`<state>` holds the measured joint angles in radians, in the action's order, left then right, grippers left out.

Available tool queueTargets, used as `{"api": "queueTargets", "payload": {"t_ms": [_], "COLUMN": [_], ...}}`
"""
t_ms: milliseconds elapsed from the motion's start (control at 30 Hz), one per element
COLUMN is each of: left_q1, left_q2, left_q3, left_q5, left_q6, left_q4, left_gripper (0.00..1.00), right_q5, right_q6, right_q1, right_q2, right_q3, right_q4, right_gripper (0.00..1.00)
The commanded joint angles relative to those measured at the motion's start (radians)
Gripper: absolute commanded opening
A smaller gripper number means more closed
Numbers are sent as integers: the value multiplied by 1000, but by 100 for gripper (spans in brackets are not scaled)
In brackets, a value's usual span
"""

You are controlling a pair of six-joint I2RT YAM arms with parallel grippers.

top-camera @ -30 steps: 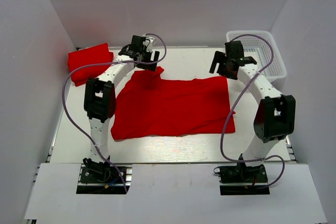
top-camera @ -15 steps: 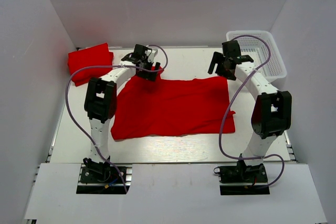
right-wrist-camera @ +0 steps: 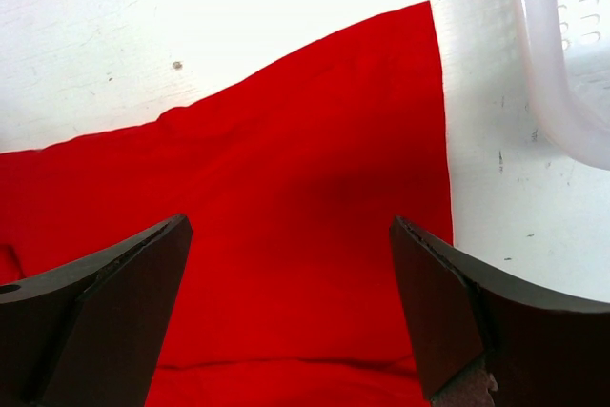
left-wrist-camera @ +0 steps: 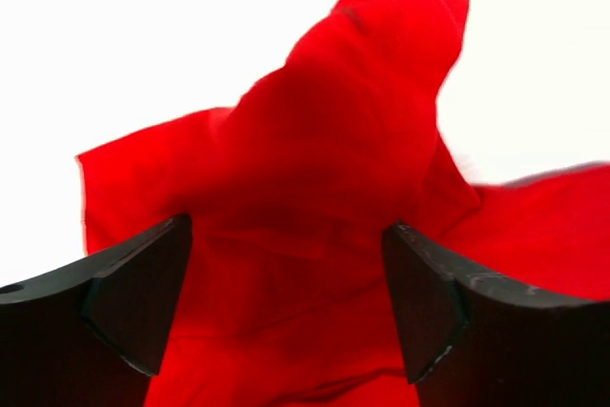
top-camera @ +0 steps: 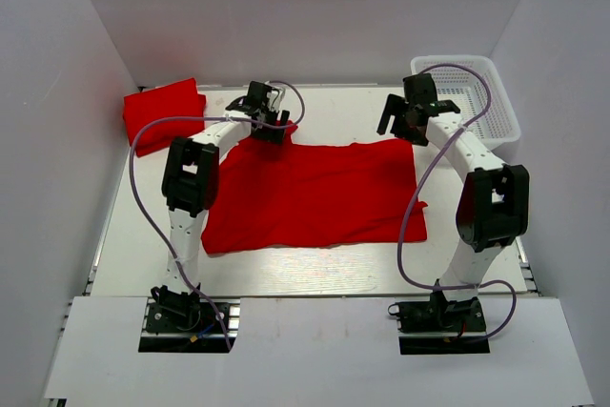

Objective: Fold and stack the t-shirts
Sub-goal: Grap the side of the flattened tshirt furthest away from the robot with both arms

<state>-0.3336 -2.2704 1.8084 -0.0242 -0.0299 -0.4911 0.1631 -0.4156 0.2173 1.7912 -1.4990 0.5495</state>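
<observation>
A bright red t-shirt [top-camera: 315, 193] lies spread on the white table between the arms. A second red t-shirt [top-camera: 163, 113] lies folded at the far left. My left gripper [top-camera: 270, 126] is open over the spread shirt's far left corner, where a sleeve [left-wrist-camera: 381, 73] bunches up; its fingers [left-wrist-camera: 133, 302] straddle the cloth without gripping it. My right gripper [top-camera: 400, 126] is open well above the shirt's far right corner [right-wrist-camera: 419, 35], fingers [right-wrist-camera: 448, 321] wide apart over flat cloth.
A white plastic mesh basket [top-camera: 477, 102] stands at the far right, close to the right gripper; its rim shows in the right wrist view [right-wrist-camera: 562, 64]. White walls enclose the table on three sides.
My left gripper has moved down onto the shirt's far left corner. My right gripper has stayed above the far right corner. The shirts have not moved.
</observation>
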Motion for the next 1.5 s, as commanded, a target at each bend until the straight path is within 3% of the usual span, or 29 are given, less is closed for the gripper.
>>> {"api": "queueTargets", "payload": {"t_ms": [0,267,367,500,567,733,767,800,833,1033,1267,1467], "left_q1": [-1,-1,-1,-1,-1,-1,-1,-1,-1,10,19,19], "left_q2": [23,14,5,-5,-5,-24,-34,-34,-34,-43,63,158], "left_q3": [45,69,83,92,92,92,92,104,104,114,29,-53], "left_q5": [-69,-111,-77,-45,-25,-2,-2,9,9,23,14,35], "left_q6": [30,39,39,39,39,39,25,25,25,12,12,1], "left_q4": [28,39,39,48,60,89,89,103,114,135,154,189], "left_gripper": [88,88,83,54,50,25,25,17,0,0,0,0], "right_q5": [-4,10,12,9,22,7,10,10,10,19,53,110], "right_q6": [-9,0,4,1,3,9,9,11,12,15,34,-57], "right_q1": [2,-4,-3,-4,-4,-1,-4,-4,-6,-2,16,8], "right_q2": [16,28,39,48,54,62,63,65,66,71,71,126], "right_q3": [-33,-46,-53,-55,-59,-72,-72,-70,-69,-63,-58,-92], "right_q4": [-25,-13,-5,-3,0,-2,0,-2,-3,7,10,14], "right_gripper": [90,90,90,90,90,90,90,90,90,90,90,90]}}
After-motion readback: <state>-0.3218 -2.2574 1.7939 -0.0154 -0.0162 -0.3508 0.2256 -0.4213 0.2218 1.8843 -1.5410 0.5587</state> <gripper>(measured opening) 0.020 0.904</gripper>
